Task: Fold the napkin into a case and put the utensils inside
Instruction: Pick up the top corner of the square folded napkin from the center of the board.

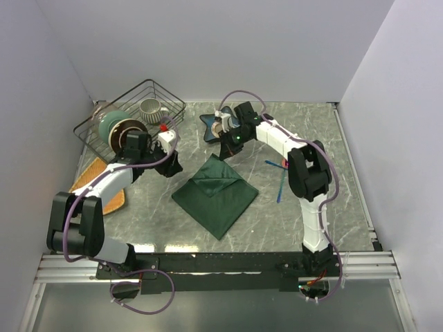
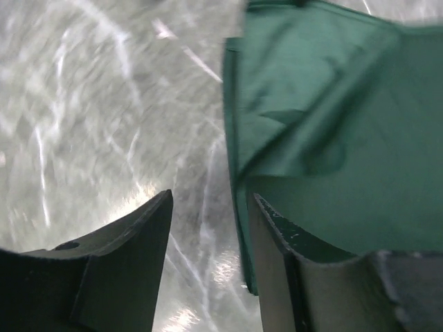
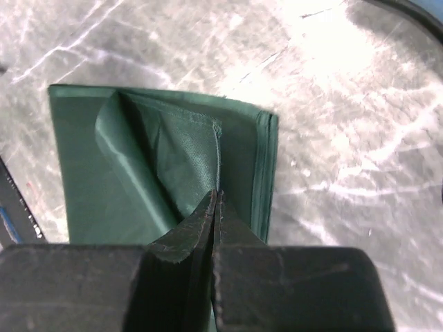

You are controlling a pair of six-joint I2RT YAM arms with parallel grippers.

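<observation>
The dark green napkin [image 1: 216,194] lies folded in the middle of the table, one corner pointing to the far side. My right gripper [image 1: 225,151] is at that far corner. In the right wrist view it [image 3: 216,197] is shut on the hem of the napkin's [image 3: 166,159] top layer, which is lifted into a curled flap. My left gripper [image 1: 173,164] is open just left of the napkin. In the left wrist view its fingertips [image 2: 211,207] straddle the napkin's [image 2: 325,124] left edge. A bright blue utensil [image 1: 279,188] and a pink one [image 1: 284,165] lie to the right of the napkin.
A wire basket [image 1: 173,104] at the back left holds a mug [image 1: 150,108] and bowls. An orange-tan mat [image 1: 86,178] lies under the left arm. A blue star-shaped dish [image 1: 210,124] sits behind the right gripper. White walls close in three sides.
</observation>
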